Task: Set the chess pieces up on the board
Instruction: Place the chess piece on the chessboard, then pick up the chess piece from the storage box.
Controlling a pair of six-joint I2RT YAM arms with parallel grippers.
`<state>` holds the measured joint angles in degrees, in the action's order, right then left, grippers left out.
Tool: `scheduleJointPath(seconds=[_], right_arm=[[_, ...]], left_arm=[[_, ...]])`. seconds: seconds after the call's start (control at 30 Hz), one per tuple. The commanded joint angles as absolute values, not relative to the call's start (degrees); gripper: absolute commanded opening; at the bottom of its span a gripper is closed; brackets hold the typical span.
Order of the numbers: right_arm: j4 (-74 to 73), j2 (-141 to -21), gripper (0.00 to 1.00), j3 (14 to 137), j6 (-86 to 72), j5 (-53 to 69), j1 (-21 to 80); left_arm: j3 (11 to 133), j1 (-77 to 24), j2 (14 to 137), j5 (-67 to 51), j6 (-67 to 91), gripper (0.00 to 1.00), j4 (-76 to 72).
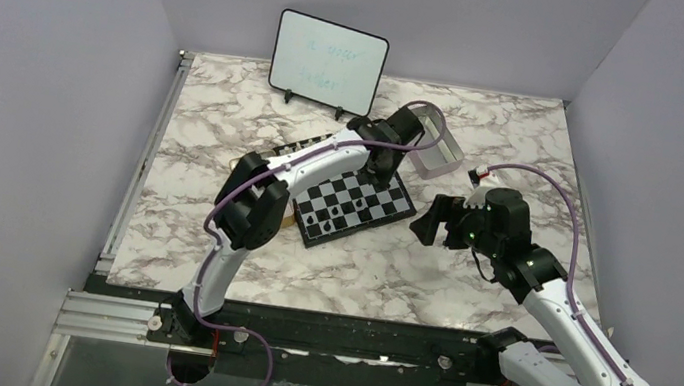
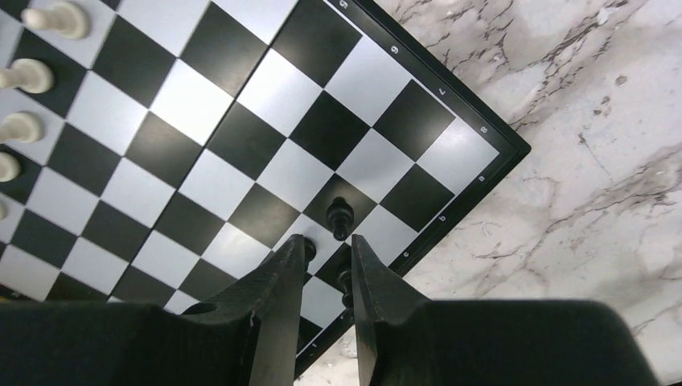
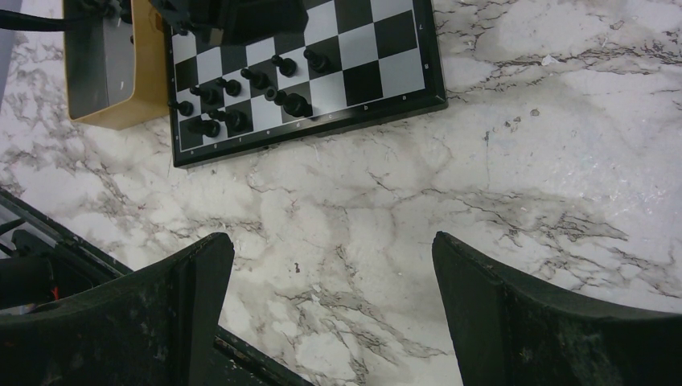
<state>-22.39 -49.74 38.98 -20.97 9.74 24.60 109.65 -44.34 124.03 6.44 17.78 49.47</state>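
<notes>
The board [image 1: 396,199] lies mid-table, with several black chess pieces [image 1: 327,217] along its near-left side. My left gripper [image 2: 328,240] hovers low over a corner of the board [image 2: 193,104], its jaws a narrow gap apart and gripping nothing. One black piece [image 2: 340,217] stands just beyond the fingertips, another [image 2: 347,281] sits in the gap by the right finger, and a third [image 2: 310,249] peeks past the left finger. My right gripper [image 3: 330,249] hangs wide open over bare marble right of the board [image 3: 322,129], where several black pieces [image 3: 293,103] stand in its near rows.
Pale white pieces [image 2: 28,76] line the board's far side. A tan wooden box [image 3: 121,76] touches the board's left edge. A clear container [image 1: 437,148] and a small whiteboard [image 1: 328,62] stand behind the board. Purple walls enclose the marble table.
</notes>
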Motion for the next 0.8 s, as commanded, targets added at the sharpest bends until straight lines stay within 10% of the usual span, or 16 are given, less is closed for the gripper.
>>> scheduleJointPath(seconds=[0.0, 0.77], right_arm=[[-21.1, -49.8, 1.0, 38.7, -20.7, 9.8, 24.2], [-19.9, -50.8, 1.0, 38.8, -20.7, 10.3, 24.2]], left_arm=[[108.8, -44.4, 117.6, 11.5, 18.7, 0.29, 49.7], [78.6, -23.5, 95.1, 14.4, 19.1, 0.29, 42.9]])
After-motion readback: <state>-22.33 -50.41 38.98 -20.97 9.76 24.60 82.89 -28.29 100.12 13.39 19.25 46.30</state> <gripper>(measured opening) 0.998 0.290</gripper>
